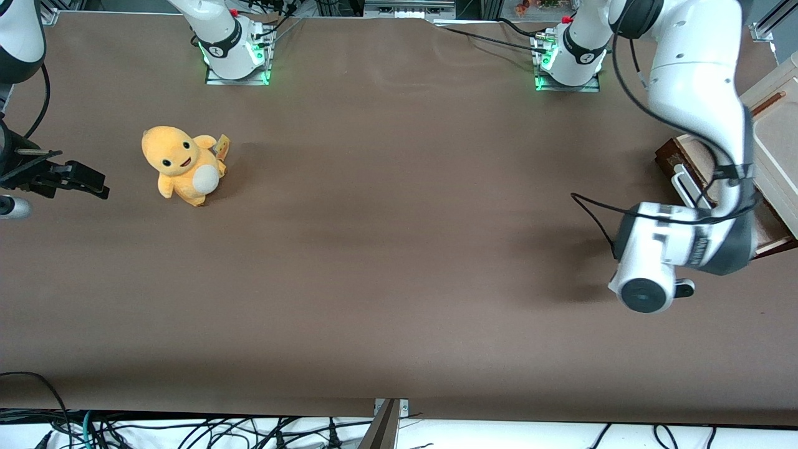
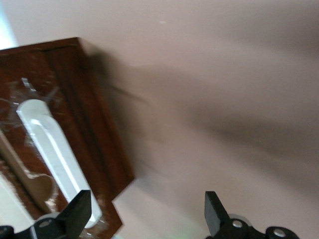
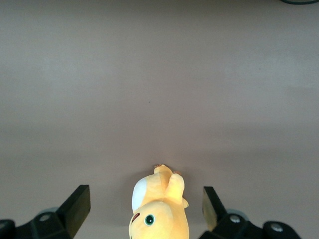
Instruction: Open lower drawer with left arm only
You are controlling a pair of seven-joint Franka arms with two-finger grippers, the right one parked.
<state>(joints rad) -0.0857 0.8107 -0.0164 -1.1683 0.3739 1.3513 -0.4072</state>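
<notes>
The lower drawer is a dark brown front on the small cabinet at the working arm's end of the table. Its long white bar handle faces the table's middle. The left arm bends down over it, and its wrist hangs just in front of the drawer, nearer the front camera. In the left wrist view the drawer front and handle fill one side. My gripper is open and holds nothing. One fingertip overlaps the handle's end, and the other finger is over bare table.
A yellow plush toy sits on the brown table toward the parked arm's end. A black cable loops out from the left arm's wrist. Two white arm bases with green lights stand along the table edge farthest from the front camera.
</notes>
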